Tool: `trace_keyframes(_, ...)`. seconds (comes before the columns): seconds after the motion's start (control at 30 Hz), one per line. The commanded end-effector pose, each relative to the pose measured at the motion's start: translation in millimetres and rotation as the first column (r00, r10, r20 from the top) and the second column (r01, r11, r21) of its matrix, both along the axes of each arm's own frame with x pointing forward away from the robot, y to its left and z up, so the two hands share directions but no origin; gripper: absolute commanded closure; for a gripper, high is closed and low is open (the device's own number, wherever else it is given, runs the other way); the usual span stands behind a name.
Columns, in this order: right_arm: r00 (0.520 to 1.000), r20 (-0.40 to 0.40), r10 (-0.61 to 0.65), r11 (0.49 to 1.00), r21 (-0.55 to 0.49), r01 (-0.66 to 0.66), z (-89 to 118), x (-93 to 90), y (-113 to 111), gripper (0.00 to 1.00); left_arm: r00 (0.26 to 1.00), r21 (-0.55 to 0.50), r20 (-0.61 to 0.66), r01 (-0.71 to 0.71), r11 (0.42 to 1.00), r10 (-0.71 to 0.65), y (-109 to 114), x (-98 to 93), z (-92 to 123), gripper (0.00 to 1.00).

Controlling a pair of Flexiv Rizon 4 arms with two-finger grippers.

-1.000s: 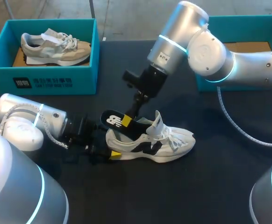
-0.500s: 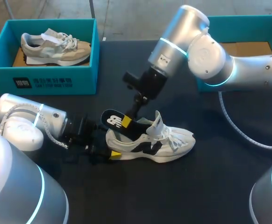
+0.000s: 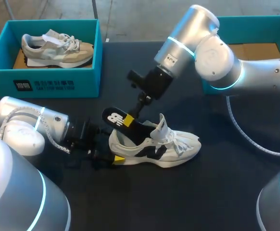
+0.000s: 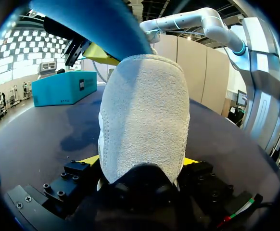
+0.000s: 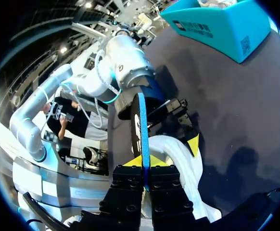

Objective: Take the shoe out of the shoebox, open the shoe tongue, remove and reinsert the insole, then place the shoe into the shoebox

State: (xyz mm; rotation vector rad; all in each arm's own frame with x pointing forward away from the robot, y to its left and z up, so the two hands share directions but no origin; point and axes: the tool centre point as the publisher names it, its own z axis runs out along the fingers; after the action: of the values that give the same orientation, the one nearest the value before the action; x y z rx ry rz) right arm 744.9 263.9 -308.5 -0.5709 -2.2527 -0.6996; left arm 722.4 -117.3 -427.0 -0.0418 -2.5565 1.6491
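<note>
The white shoe (image 3: 173,147) with black side marking lies on its sole mid-table, toe to the right, tongue raised. My left gripper (image 3: 112,153) comes in low from the left and is shut on the shoe's heel (image 4: 142,120), a yellow tip on each side. My right gripper (image 3: 129,120) reaches down from the upper right and is shut on the black insole (image 3: 112,118). The insole's heel end sticks up out of the shoe opening and its front end is still inside. In the right wrist view the insole (image 5: 142,125) stands edge-on between the tips (image 5: 144,162), above the shoe (image 5: 178,154).
A teal shoebox (image 3: 44,82) at the back left holds a beige shoe (image 3: 58,48). A second teal shoebox (image 3: 255,20) sits at the back right, partly hidden by my right arm. A grey cable (image 3: 241,127) hangs over the table on the right.
My right gripper has closed on the insole and lifted it slightly up and to the left, out of the shoe. The left arm and the shoe have stayed in place.
</note>
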Motion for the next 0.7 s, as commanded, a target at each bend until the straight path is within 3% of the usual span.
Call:
trace_keyframes(0.03,0.999,0.016,-0.04,0.999,0.004,0.04,12,-1.1,-4,1.0,1.0,0.003,0.0,0.0,1.0,0.0,-2,0.7,-5,1.0)
trace_keyframes(0.7,0.97,-0.01,-0.242,0.944,0.228,0.238,58,36.5,9,1.0,1.0,0.003,0.0,0.0,1.0,0.0,-2,0.7,-5,1.0)
